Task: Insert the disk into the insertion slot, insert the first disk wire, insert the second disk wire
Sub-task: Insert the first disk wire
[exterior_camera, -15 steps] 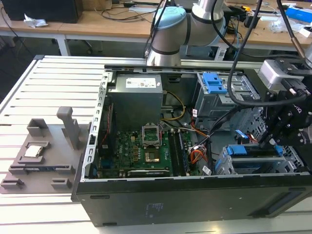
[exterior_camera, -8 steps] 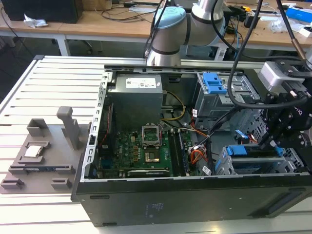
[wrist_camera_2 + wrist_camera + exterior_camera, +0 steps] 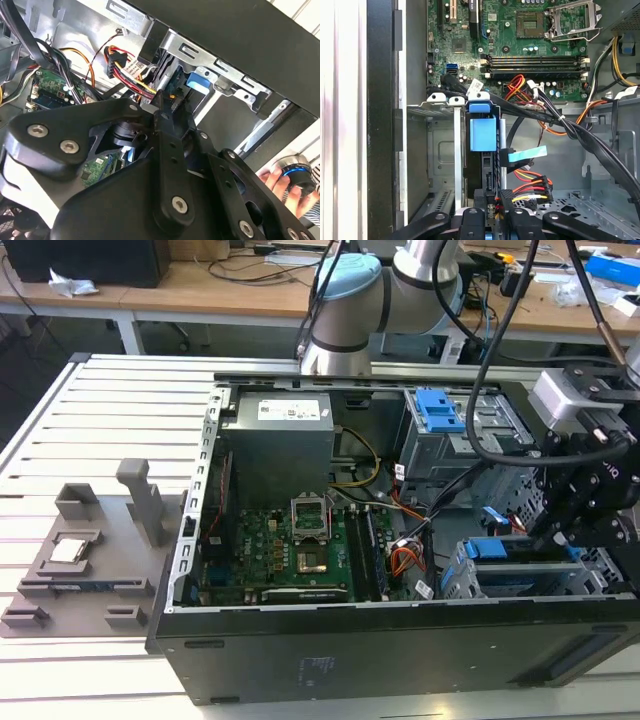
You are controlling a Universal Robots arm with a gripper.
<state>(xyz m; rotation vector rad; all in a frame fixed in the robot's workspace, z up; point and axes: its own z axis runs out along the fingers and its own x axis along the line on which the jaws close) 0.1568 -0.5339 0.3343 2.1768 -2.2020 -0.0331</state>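
First wrist view: the disk [image 3: 483, 134], clipped in its blue carrier, sits pushed into the insertion slot [image 3: 440, 150], a low grey cage in the open computer case. In the second wrist view, the gripper [image 3: 162, 107] holds its fingers part open around a black wire connector [image 3: 171, 102] at the disk's exposed end, beside red and yellow leads [image 3: 135, 80].

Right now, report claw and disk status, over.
Claw part open around red-yellow wire connector, at the disk. Disk in insertion slot. Black cable bundle close by.
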